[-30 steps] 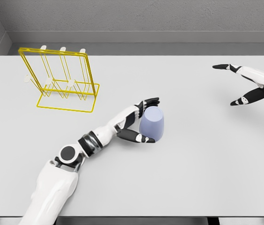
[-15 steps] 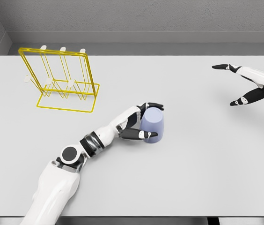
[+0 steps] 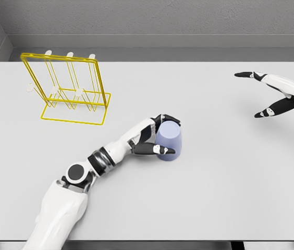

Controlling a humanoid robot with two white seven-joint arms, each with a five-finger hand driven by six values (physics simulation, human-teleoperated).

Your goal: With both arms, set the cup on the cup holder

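A pale blue cup (image 3: 170,141) stands upside down on the white table (image 3: 215,182), near the middle. My left hand (image 3: 162,134) wraps around its left side, with the thumb across the lower front and the fingers over the top rim, shut on it. The yellow wire cup holder (image 3: 66,88) stands at the back left, well apart from the cup. Far to the right, my right hand (image 3: 264,94) hovers above the table with spread fingers and holds nothing.
A grey wall runs along the back of the table. The table's front edge shows at the bottom of the view.
My left hand has closed tighter around the cup, its fingers now over the rim. The cup has barely shifted. The right hand stays nearly still.
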